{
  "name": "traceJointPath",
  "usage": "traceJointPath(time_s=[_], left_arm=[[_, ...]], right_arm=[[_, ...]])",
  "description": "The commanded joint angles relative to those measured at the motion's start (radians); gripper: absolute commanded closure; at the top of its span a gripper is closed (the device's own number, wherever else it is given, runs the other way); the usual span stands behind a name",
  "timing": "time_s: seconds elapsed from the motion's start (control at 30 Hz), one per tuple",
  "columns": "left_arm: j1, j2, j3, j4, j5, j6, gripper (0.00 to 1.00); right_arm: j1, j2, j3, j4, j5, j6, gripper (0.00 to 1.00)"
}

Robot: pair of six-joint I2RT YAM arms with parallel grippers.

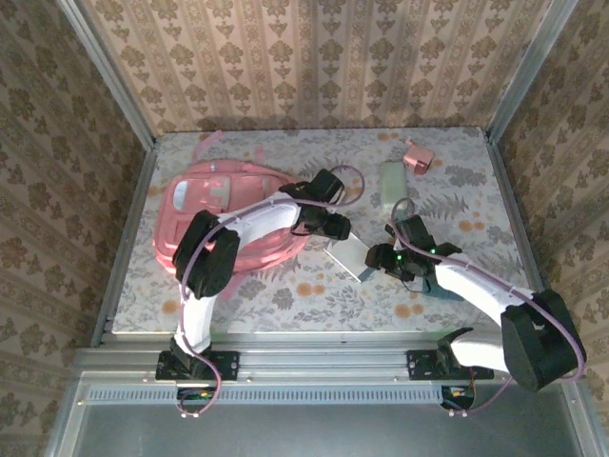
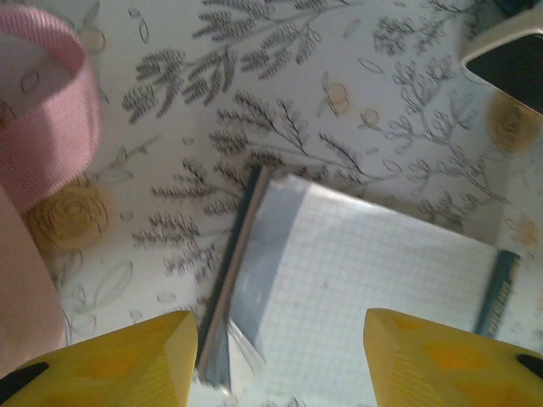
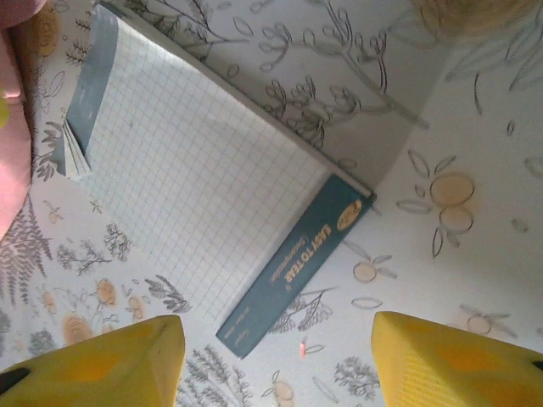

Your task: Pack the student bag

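Note:
The student bag [image 1: 228, 214], a large pink backpack, lies flat at the table's left; one of its straps [image 2: 51, 127] curls into the left wrist view. Just right of it lies a grid-paper notepad [image 1: 349, 255] with a teal binding strip [image 3: 297, 263]. My left gripper [image 1: 333, 228] hovers open over the pad's bag-side end [image 2: 356, 288], where the page corners are lifted; its yellow fingers [image 2: 127, 356] touch nothing. My right gripper [image 1: 385, 257] is open above the pad's [image 3: 195, 195] binding end, nothing between its fingers [image 3: 458, 365].
A small pink box [image 1: 417, 157] and a pale green flat case [image 1: 393, 181] lie at the back right. The dark shape with a pale rim [image 2: 509, 59] beyond the pad is part of my right gripper. Metal frame posts and patterned walls ring the floral table [image 1: 285, 295].

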Motion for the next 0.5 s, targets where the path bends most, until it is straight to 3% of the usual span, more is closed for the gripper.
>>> traceJointPath(time_s=[0.0,0.47], left_arm=[[0.0,0.049,0.062,-0.078,-0.067,0.055,0.43],[-0.05,0.123,0.058,-0.063,0.024,0.019,0.42]], right_arm=[[-0.004,-0.018,-0.048,0.076,-0.079,0.112,0.38],[-0.072,0.056,-0.114,0.24,-0.163,0.195,0.39]])
